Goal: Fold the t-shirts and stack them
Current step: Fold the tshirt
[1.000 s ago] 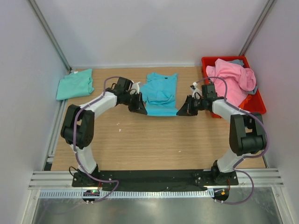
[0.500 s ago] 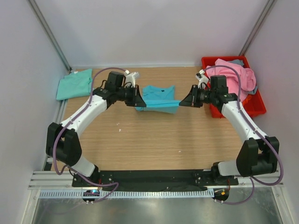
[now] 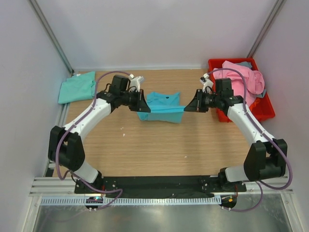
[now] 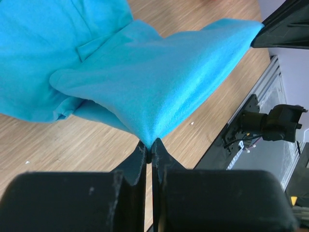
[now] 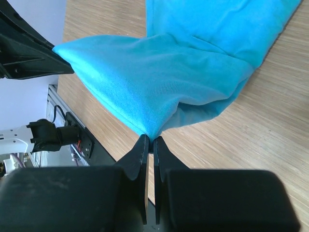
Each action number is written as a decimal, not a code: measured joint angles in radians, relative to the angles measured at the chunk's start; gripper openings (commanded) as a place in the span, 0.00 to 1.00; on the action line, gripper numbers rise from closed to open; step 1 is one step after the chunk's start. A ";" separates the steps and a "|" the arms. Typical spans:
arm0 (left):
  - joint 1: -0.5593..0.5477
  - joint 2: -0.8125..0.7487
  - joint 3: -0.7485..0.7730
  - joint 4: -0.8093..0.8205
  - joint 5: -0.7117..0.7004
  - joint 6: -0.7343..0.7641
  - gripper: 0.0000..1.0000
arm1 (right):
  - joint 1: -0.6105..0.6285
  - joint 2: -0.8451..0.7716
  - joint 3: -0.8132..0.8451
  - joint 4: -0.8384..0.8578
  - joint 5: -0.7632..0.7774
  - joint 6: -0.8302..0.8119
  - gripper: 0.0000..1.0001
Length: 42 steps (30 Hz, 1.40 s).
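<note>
Turquoise-blue t-shirt [image 3: 161, 107] — long axis left–right (folded)

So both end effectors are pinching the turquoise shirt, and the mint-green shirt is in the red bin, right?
Not quite: the top view shows the mint-green shirt on the table, far left, outside the red bin. The left end effector and right end effector do pinch the turquoise shirt.

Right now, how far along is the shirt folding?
Looks done: the mint-green shirt lies folded at the table's far left corner. In hand: the left gripper and right gripper each pinch a corner of the turquoise shirt, its near edge lifted mid-fold. Left: the pink shirt and grey-blue shirt sit heaped in the red bin, unfolded, and nothing is stacked yet.
</note>
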 measured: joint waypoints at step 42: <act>0.138 0.496 0.598 -0.085 -0.117 0.043 1.00 | 0.001 0.508 0.410 0.308 0.040 -0.040 0.65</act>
